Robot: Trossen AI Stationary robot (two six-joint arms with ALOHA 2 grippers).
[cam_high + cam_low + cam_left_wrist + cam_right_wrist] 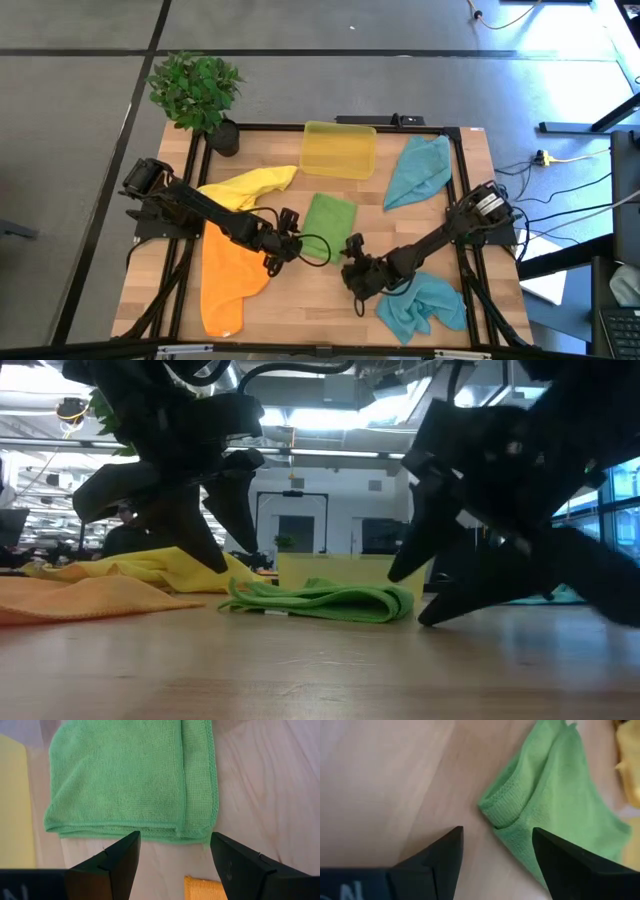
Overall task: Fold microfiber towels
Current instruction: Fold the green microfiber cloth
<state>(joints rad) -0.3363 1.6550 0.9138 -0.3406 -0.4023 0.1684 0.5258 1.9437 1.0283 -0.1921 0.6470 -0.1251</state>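
Lying folded at tabletop (300,290) centre, green towel (329,226) is unheld. Left gripper (291,244) at 9 o'clock, right gripper (352,262) at 5 o'clock: fingers wide. Low view shows fingertips below dark arm bulk.

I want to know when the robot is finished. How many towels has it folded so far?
Just one looks done: the green towel lies folded flat mid-table. Nothing is in hand now; the left hand and right hand both hover open beside it, empty. Still left: the yellow towel, the orange towel and the two teal towels, all lying crumpled. The yellow bin holds nothing I can see.
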